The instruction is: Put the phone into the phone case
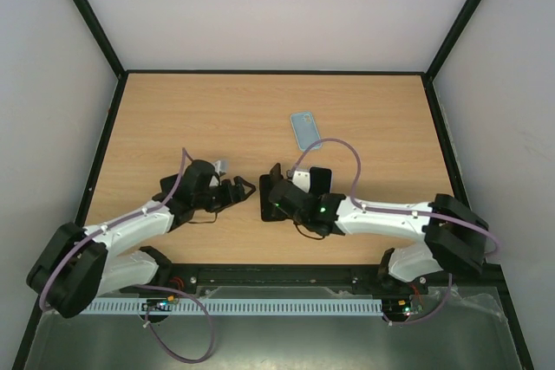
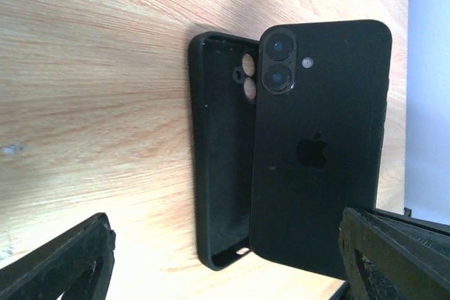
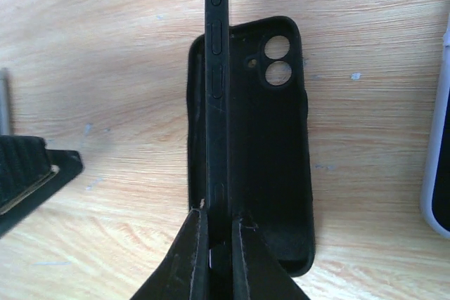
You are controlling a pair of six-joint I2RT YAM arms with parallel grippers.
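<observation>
- At the right end effector [image 3: 218, 216]: clamped tight on the bottom end of the phone [image 3: 216, 103], holding it up on its long edge, side buttons facing the wrist camera
- Just beyond it: the phone poised over the left side of the case [image 3: 274, 159], back turned toward the other arm; hard to tell whether its lower edge is touching the case wall or hanging just clear
- Beneath that: the case flat on the bench [image 1: 173, 119], open side up, camera hole at the far end and matching the phone's lens end
- At the left end effector [image 2: 225, 251]: spread apart, gripping nothing, low and near the case
- Farther off: a light blue slab [image 1: 303, 130] toward the back of the bench, and a white-edged item [image 3: 439, 166] just right of the case
- Step in hand, by judgement: seating the phone, not yet lying in
- Next, likely: tip the phone flat with lenses lined to the hole, press the corners home, perhaps pinning the case with the free arm so it does not slide
</observation>
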